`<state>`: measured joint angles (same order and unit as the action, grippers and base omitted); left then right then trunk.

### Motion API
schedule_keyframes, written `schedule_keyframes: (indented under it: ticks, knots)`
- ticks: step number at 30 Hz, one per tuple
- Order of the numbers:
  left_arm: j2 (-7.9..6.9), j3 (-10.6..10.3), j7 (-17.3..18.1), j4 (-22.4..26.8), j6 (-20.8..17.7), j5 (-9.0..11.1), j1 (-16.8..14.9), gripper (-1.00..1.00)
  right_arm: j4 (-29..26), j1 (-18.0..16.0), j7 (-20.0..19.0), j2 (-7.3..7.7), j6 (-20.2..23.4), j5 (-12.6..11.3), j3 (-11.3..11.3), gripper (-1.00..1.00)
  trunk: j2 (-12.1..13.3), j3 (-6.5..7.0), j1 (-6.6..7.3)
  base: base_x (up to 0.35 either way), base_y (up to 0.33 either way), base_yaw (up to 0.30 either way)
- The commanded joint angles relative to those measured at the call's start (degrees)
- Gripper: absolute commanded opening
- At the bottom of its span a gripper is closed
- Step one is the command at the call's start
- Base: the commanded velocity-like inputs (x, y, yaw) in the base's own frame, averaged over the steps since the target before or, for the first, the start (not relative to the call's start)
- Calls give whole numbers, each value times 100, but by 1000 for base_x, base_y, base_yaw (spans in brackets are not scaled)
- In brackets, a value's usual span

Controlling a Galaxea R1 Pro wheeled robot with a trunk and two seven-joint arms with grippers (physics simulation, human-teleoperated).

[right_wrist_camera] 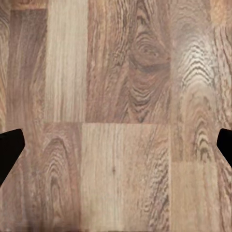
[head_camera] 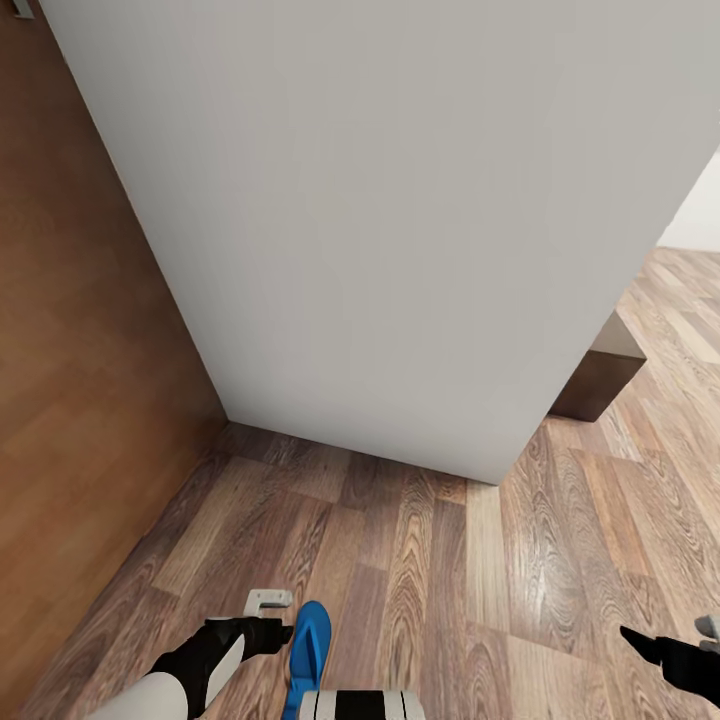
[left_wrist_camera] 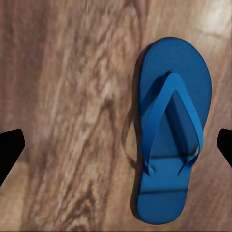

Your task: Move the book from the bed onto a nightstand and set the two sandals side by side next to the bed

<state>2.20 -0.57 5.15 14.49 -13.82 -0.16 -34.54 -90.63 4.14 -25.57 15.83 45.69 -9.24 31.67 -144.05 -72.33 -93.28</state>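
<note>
One blue sandal [head_camera: 306,650] lies flat on the wood-plank floor [head_camera: 450,590], sole down, at the near edge of the head view, just beside the left gripper [head_camera: 268,620]. In the left wrist view the sandal [left_wrist_camera: 169,130] sits between the two dark fingers [left_wrist_camera: 9,150], nearer one side and touching neither; the fingers stand wide apart. The right gripper [right_wrist_camera: 116,150] hangs over bare planks, its fingers [right_wrist_camera: 9,152] likewise spread and holding nothing. Farther off, a plain light-grey wall rises from the floor, a brown wood panel [head_camera: 80,330], probably a door, along its left. No writing can be read anywhere.
</note>
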Motion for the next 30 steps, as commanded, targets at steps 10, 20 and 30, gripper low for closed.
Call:
schedule_keyframes:
  ticks: [10,20,30]
  knots:
    - [16,-12,26,27,-11,-2,-2,100,4,-140,-1418,105,161,-5,1,100,-5,-49,-4,0,0,0]
    - [25,-14,36,41,-17,0,-9,100,21,-197,-2163,147,177,6,-10,100,-5,-49,-4,0,0,0]
    - [145,-20,39,53,-41,7,-38,100,50,-262,-2304,203,185,10,-19,100,-10,-137,-15,0,0,0]
